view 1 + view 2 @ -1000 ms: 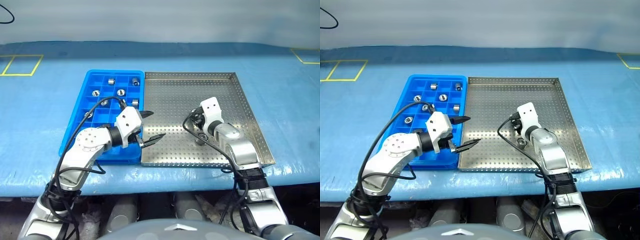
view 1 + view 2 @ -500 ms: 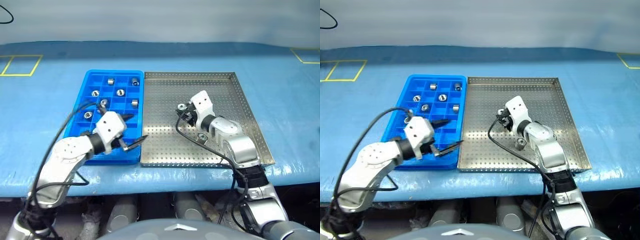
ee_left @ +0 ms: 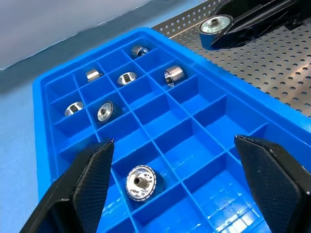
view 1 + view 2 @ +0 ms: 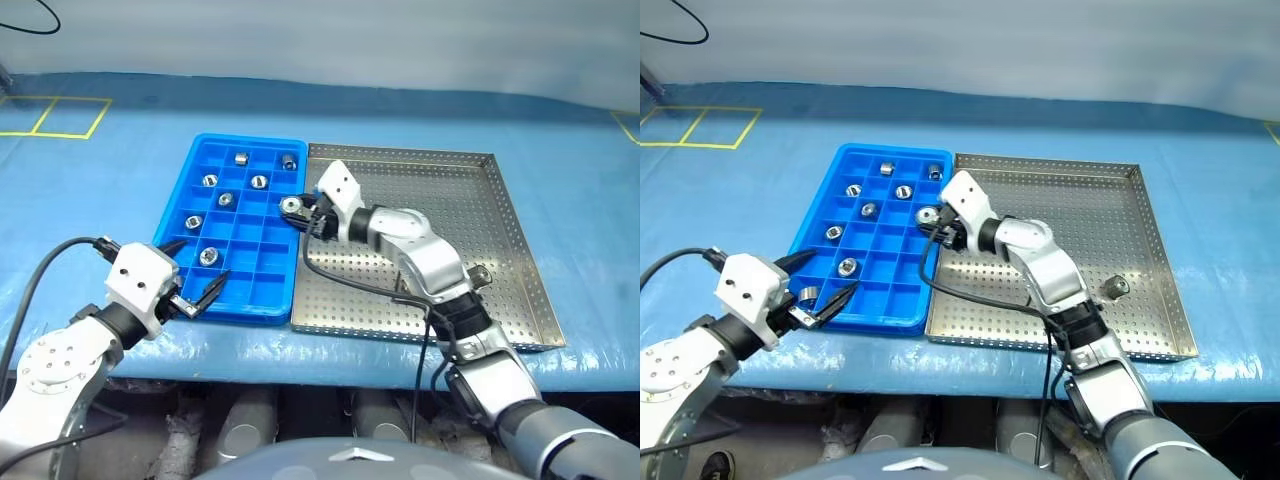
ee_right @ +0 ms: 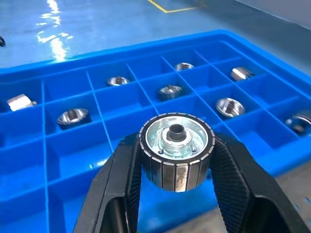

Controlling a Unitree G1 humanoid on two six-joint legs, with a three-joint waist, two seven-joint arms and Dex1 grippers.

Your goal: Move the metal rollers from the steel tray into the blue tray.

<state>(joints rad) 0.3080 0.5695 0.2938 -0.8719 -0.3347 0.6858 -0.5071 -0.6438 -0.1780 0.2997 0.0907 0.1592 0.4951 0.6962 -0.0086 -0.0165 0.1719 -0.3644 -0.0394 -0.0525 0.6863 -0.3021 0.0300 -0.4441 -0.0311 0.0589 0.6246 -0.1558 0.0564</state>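
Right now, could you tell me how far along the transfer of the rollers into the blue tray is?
Mostly done: eight metal rollers already sit in compartments of the blue tray. In hand: the right gripper is shut on a roller at that tray's edge beside the steel tray. Left: one roller lies on the steel tray. The left gripper is open, holding nothing.
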